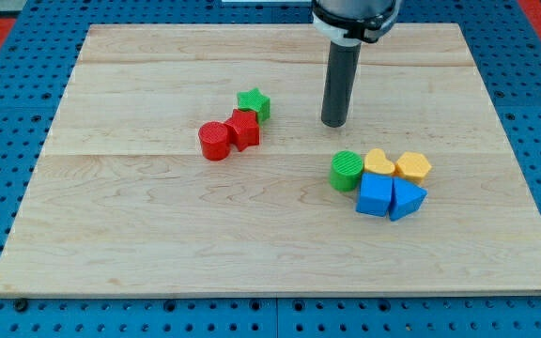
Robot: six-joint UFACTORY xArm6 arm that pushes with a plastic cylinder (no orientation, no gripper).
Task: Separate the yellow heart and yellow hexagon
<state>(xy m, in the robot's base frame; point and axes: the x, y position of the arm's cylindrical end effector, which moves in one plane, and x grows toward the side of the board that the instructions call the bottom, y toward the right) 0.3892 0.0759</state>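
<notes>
1. Tip (pixel 333 123) of my rod, having no jaws, is standing apart above the yellow heart (pixel 378 161).
2. Heart is touching the yellow hexagon (pixel 412 167), the green cylinder (pixel 347 171) sitting just left.
3. Writing is showing nowhere.

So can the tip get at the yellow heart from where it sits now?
Probably yes. My tip is toward the view's top from the yellow heart, with bare board between; the green cylinder and yellow hexagon only flank it.

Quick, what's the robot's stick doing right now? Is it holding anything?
My tip: no gripper, so it holds nothing; it touches no block, sitting toward the view's top from the yellow heart and yellow hexagon.
</notes>
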